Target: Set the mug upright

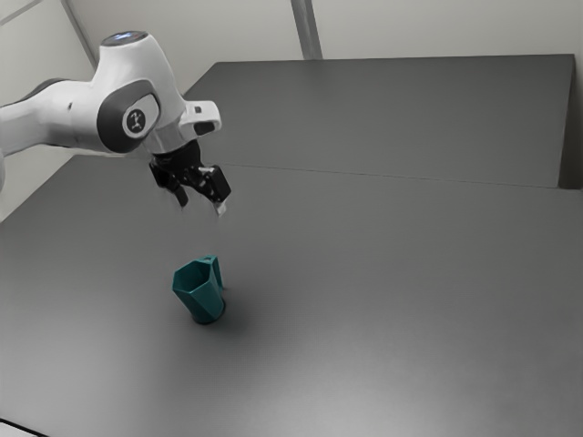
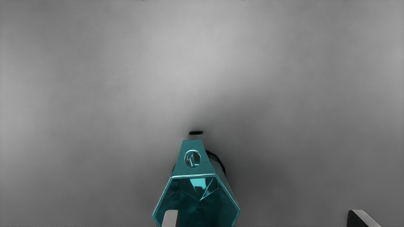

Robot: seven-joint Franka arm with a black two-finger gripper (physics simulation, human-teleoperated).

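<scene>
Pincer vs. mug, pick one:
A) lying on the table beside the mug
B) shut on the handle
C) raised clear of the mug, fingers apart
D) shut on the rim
C: the exterior view shows a gap between the raised pincer and the mug, and in the wrist view the fingers stand wide apart.

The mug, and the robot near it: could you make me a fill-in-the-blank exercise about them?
The mug rests ____ the table.
The gripper has ____ fingers.
It is ____, not shut.
The arm comes in from the exterior view's ____.

Missing words: on; two; open; left.
</scene>
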